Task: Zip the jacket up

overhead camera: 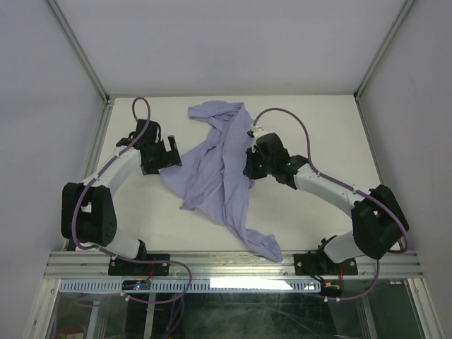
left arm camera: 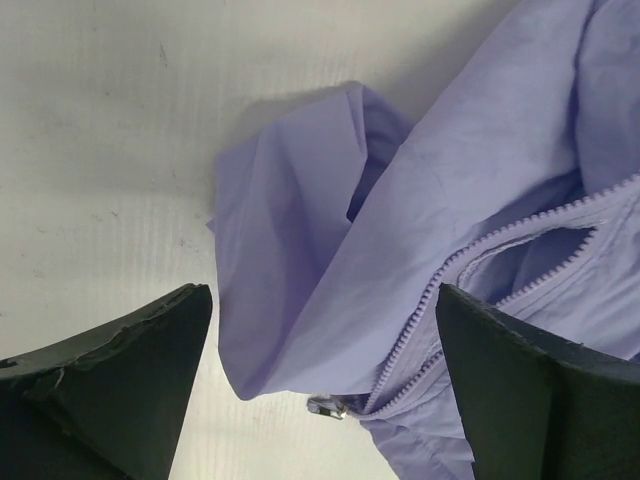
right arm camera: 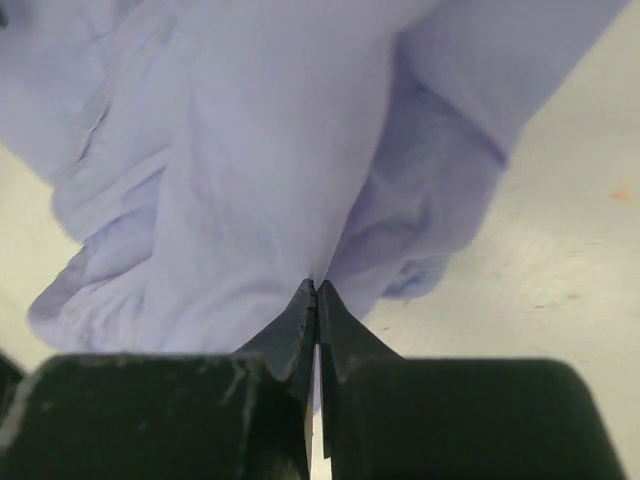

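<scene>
Found the jacket (overhead camera: 215, 169) crumpled in the middle of the surface (overhead camera: 318, 127), unzipped, stretching from near the far edge to the near edge.
Logged the left gripper (left arm camera: 322, 292) spread wide over the jacket's left side, with the open zipper (left arm camera: 500, 240) and its metal pull (left arm camera: 325, 407) between the fingers. Logged the right gripper (right arm camera: 316, 290) closed tight, tips against a fold on the jacket's right side; cannot tell whether cloth is pinched.
</scene>
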Controlling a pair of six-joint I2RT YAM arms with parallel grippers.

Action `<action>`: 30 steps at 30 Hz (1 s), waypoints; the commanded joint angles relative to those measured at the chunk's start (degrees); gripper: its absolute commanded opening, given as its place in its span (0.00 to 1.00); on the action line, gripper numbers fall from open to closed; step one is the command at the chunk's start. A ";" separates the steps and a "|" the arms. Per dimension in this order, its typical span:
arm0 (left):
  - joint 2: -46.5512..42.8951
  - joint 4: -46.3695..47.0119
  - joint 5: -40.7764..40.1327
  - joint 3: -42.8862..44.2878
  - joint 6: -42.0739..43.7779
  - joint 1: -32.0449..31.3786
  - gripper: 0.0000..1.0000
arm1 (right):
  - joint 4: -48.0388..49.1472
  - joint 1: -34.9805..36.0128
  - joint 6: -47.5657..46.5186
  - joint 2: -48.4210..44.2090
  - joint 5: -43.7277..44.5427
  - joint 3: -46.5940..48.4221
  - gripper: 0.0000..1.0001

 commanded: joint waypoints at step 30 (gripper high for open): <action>3.90 5.00 8.52 -3.74 0.33 0.27 0.81 | -3.71 6.41 -4.26 6.46 -2.16 11.49 0.82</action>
